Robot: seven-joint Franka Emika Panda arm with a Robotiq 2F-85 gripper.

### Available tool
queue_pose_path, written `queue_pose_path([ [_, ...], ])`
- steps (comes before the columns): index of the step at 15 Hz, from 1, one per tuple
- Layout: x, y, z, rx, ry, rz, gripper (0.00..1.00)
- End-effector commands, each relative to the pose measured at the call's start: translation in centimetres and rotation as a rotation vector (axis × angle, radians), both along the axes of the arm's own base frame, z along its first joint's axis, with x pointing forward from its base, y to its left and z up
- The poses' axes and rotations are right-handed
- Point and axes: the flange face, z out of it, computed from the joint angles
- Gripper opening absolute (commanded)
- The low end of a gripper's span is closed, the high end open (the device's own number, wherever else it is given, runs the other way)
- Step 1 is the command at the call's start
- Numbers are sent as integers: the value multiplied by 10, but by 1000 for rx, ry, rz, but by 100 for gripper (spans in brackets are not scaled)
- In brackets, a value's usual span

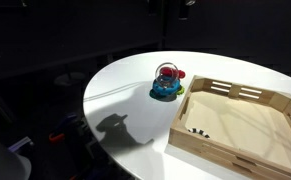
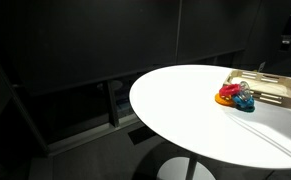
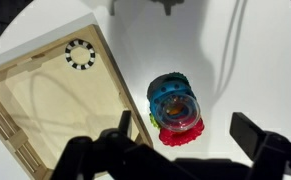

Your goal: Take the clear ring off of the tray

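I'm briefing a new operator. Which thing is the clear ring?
On the round white table sits a light wooden tray. The clear ring lies alone inside one corner, black and white, unlike the red-and-blue stacking toy outside the tray.

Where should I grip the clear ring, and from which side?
From straight above: the ring lies flat in a corner of the tray, so its low walls block side access. Probably pinch the band, one finger in the hole, one outside on the side facing the tray's middle.
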Motion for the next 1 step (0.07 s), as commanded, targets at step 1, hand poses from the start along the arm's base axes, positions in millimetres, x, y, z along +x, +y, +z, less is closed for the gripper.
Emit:
queue_pose_path([
  [1, 0, 0, 1, 0, 0, 0, 100],
])
